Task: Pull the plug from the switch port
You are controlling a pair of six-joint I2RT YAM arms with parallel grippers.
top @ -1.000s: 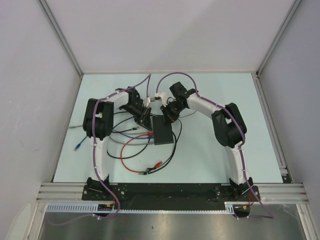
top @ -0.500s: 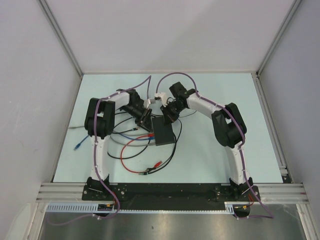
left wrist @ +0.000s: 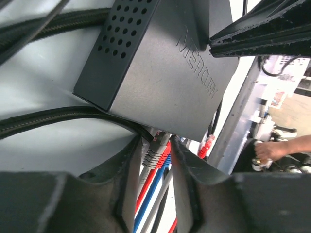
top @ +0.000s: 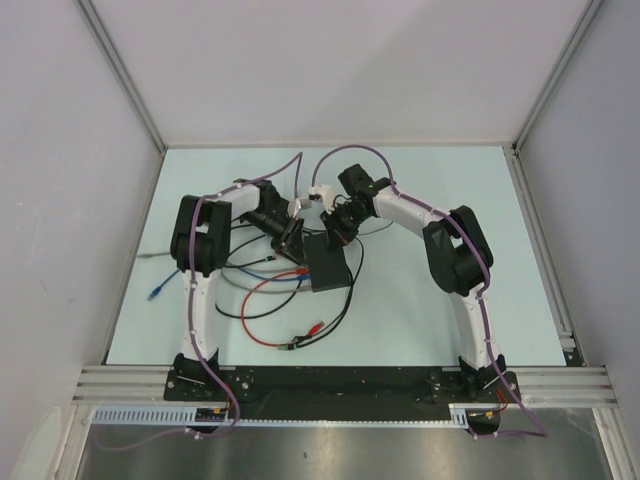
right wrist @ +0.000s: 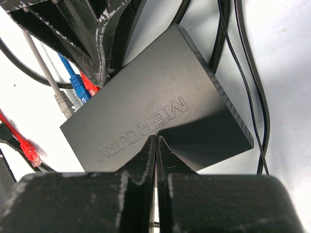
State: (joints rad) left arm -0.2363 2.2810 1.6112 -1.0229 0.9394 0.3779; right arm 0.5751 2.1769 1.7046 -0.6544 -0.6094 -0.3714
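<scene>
The switch (top: 328, 263) is a flat matte black box marked MERCURY, lying mid-table; it also shows in the left wrist view (left wrist: 160, 73) and the right wrist view (right wrist: 160, 116). A grey plug (left wrist: 155, 151) sits in a port on its edge, with a red plug (left wrist: 166, 151) and a blue one beside it. My left gripper (left wrist: 154, 145) is open, its fingers on either side of these plugs; the right finger touches them. In the top view it (top: 290, 238) is at the middle of the switch's left edge. My right gripper (right wrist: 156, 138) is shut and empty, tips resting on the switch's top.
Black, red and blue cables loop on the table left of and in front of the switch (top: 262, 295). A loose blue plug (top: 155, 293) lies at the far left. A loose red plug (right wrist: 30, 153) lies near the switch. White walls enclose the table.
The left arm has shifted slightly right, bringing its gripper closer to the switch's edge. The switch and the right arm have barely moved.
</scene>
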